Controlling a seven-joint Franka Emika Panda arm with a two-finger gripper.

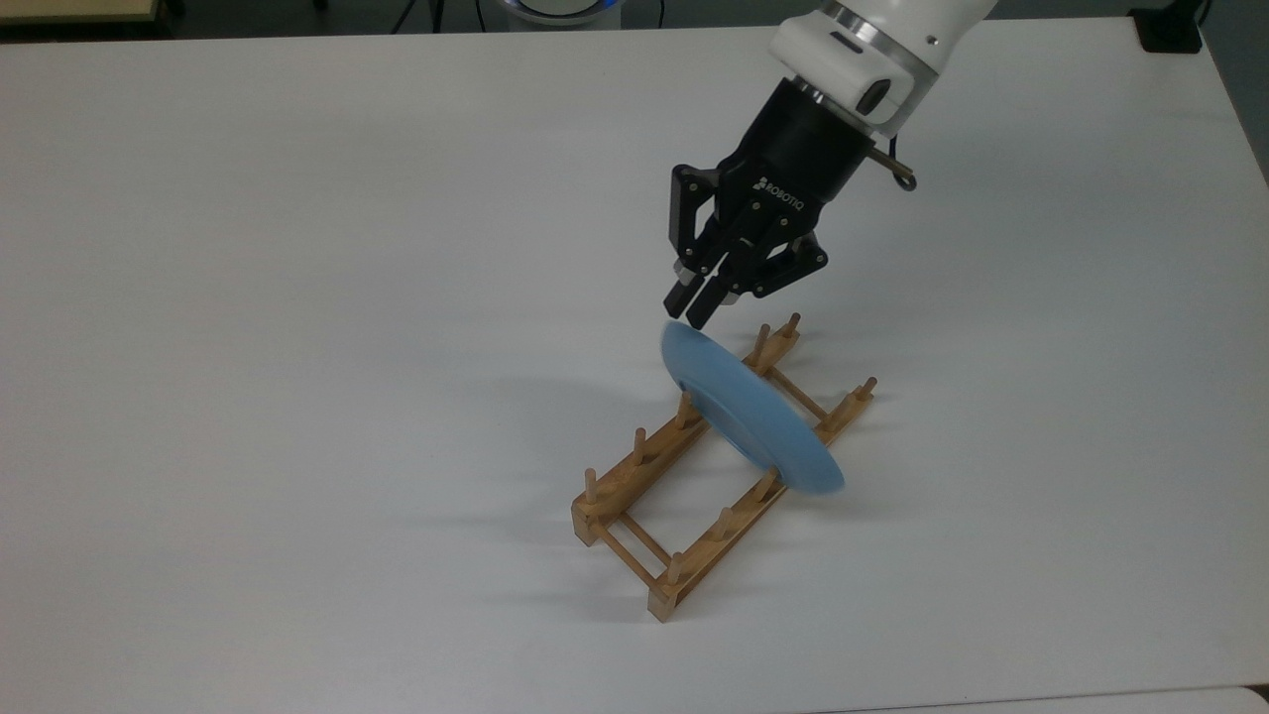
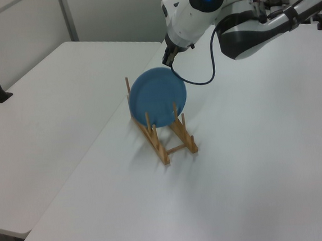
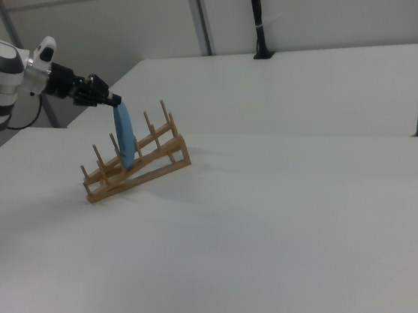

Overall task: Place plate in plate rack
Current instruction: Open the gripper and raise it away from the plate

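**Plate seated on edge in the rack, fingers parted just above its rim**

A wide white table [image 1: 297,297] is seen carrying the whole scene. Over it the white robot arm [image 2: 236,18] is reached in from the top view's upper right.

The wooden plate rack [image 1: 694,476] is set on the table, its two rails running diagonally in the top view. The light-blue plate [image 1: 749,412] is stood on edge across both rails, in a slot between pegs toward the rack's far end in the top view, and is leaned slightly. In the left view its face [image 2: 156,96] is turned toward the camera, with two pegs in front of its lower part.

The plate is judged stiff, glossy and therefore slippery, light enough for a rim pinch, and breakable if it is ceramic. The rim is the only sensible place to be taken hold of, at the top edge, since the lower edge is seated between pegs.

The black gripper [image 1: 700,305] is held just above the plate's upper rim. Its fingertips are parted by a narrow gap, and nothing is held between them; whether a tip brushes the rim cannot be told. The plate appears to be borne by the rack alone.
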